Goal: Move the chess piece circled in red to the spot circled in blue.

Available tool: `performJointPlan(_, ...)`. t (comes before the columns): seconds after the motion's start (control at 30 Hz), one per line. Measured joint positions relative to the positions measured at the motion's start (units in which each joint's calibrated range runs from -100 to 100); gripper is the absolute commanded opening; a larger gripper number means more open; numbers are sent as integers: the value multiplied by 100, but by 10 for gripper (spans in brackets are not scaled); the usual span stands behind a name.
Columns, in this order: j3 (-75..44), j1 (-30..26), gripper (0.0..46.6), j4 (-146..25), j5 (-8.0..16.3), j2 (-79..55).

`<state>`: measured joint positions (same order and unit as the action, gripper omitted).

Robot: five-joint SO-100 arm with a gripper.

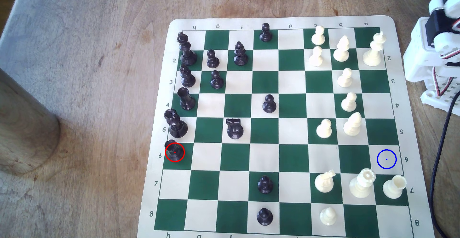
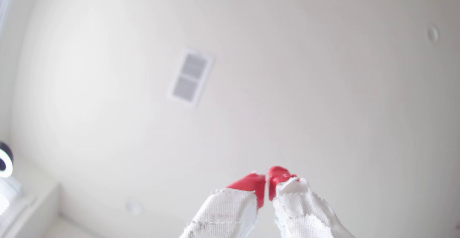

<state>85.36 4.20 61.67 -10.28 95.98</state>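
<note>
- The chess piece (image 1: 174, 151) stood on a green square at the board's (image 1: 283, 22) edge on the exterior view's left; the spot (image 1: 386, 159) lay well apart
- The hand (image 2: 266, 184) pointed at a blurred ceiling, red tips seemingly closed, gripping nothing

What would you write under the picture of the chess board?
Black chess piece ringed red on a green edge square; blue-ringed spot across the board.

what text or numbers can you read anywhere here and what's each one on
All on the board's border, exterior view:
"2" "3" "4" "5" "6" "7" "8": left border, top to bottom.
"2" to "8": right border, rotated.
"h" "g" "f" "d" "c" "b" "a": top border, upside down; a black pawn hides the letter between f and d.
"h", "g": bottom border, rest cut off.
Wrist view: none.
</note>
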Motion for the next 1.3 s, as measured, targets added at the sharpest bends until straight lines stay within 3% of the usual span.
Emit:
performJointPlan(0.2,-1139,-81,2,-2956,15,0)
performJointPlan(0.53,-1835,-354,7,-7522,186,0)
performJointPlan(0.6,-1889,-442,68,-8239,200,-8)
performJointPlan(0.63,-1889,-538,99,-8446,195,-84)
performJointPlan(0.77,-2142,-973,89,-9100,444,-452)
performJointPlan(0.83,-2793,-1239,108,-9809,567,-1064)
performJointPlan(1.07,-3769,-1431,132,-10135,689,-2623)
performJointPlan(1.3,-4672,-1645,141,-10080,1211,-4390)
